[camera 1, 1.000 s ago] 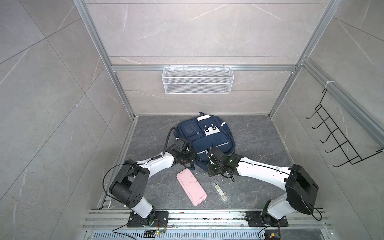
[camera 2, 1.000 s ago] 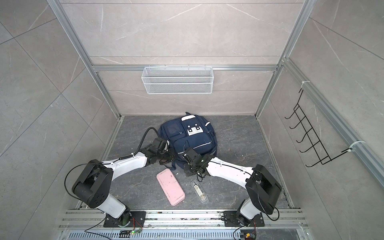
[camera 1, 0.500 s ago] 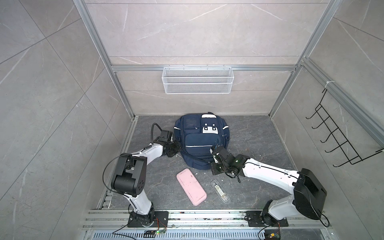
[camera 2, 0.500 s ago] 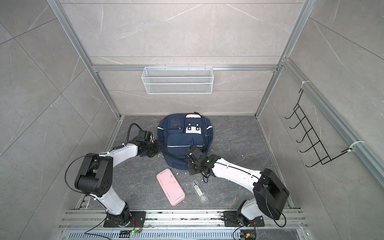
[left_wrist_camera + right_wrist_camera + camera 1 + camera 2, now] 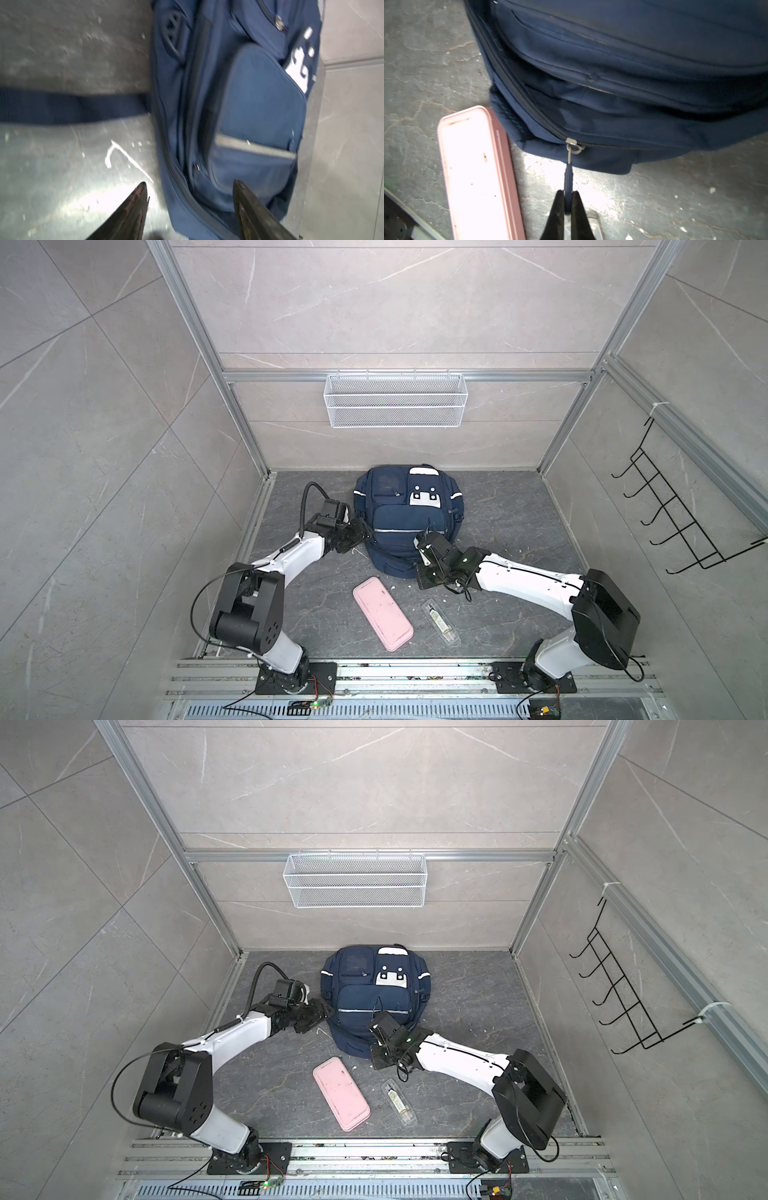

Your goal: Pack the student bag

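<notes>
Top views and wrist views of a tiled cell with a dark grey stone-patterned floor (image 5: 498, 510).

At the left, the left gripper (image 5: 361, 535) lies low over the floor, just beside the left flank of the bag. In its wrist view its jaws stand well apart and clasp nothing. One of its fingertips (image 5: 143, 187) is over bare floor and the other is in front of the bag's fabric. A flat navy webbing strap (image 5: 72, 106) runs from the bag across the floor.

Left of centre and nearer the arm bases, a flat pink rectangular case with rounded corners (image 5: 383, 614) lies on the floor, one short end close to the bag's near edge.

At centre, the student bag (image 5: 409, 526), a large navy-blue fabric backpack with a white dotted patch and silver reflective stripes, lies front-up on the floor toward the back wall. A white wire-mesh basket (image 5: 395, 400) hangs on that wall above it.

Right of centre, the right gripper (image 5: 568, 194) is closed on the navy zipper pull (image 5: 568, 176) at the bag's near edge. The pull runs straight from the metal slider to the jaws.

Just right of the pink case lies a clear narrow plastic case (image 5: 440, 622).

At far right, a black wire hook rack (image 5: 681, 518) hangs on the side wall.
</notes>
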